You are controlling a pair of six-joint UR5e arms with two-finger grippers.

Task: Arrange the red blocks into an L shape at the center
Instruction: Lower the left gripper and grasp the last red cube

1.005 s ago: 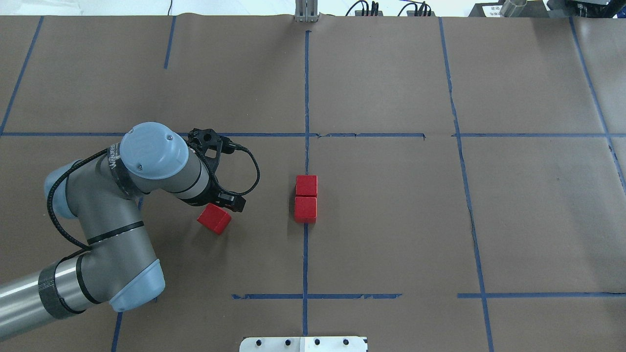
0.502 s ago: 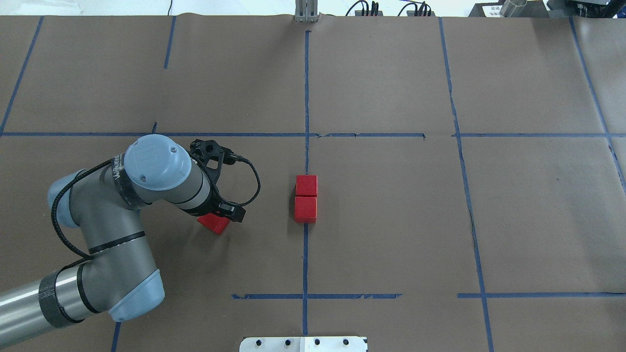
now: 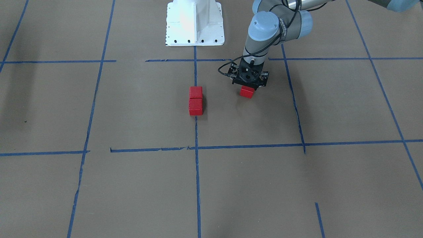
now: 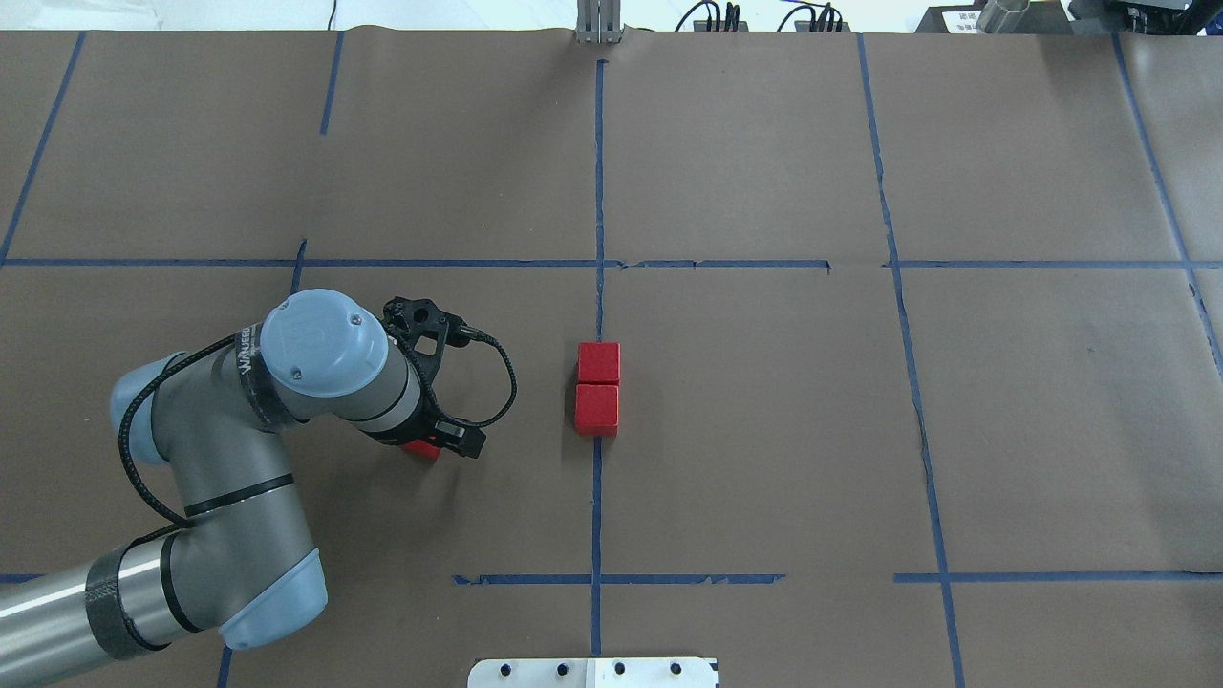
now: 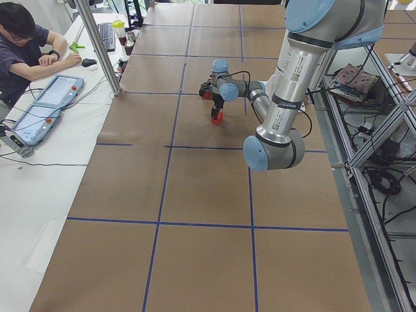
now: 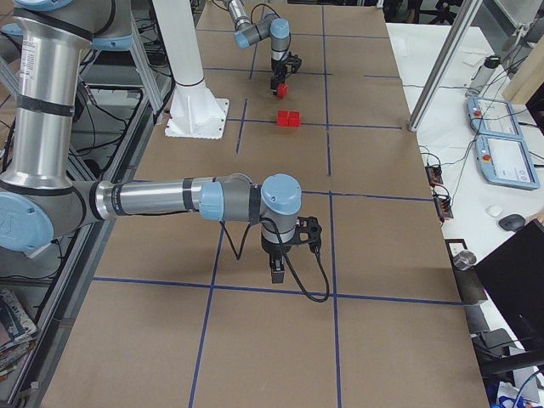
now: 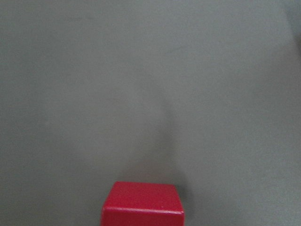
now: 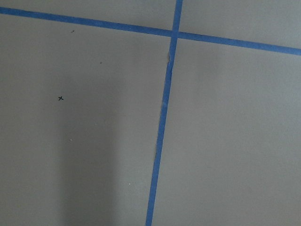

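Two red blocks [image 4: 599,363] [image 4: 597,409] lie touching in a line on the centre tape line; in the front view they are one behind the other [image 3: 195,92] [image 3: 195,107]. The third red block [image 4: 421,448] lies apart on the robot's left, mostly hidden under my left gripper [image 4: 427,441]. In the front view that block [image 3: 247,92] rests on the table just below the left gripper [image 3: 249,86], which looks open. The left wrist view shows the block [image 7: 142,205] at its bottom edge. My right gripper [image 6: 276,274] hovers far off, low over bare paper; I cannot tell its state.
Brown paper with blue tape lines [image 4: 598,191] covers the table. The robot's white base [image 3: 195,23] stands at the near edge. A metal post [image 4: 598,24] stands at the far edge. An operator [image 5: 26,45] sits beyond the table.
My left gripper has moved toward the robot and down over the third red block, now covering most of it. The block itself and the centre pair have not moved.
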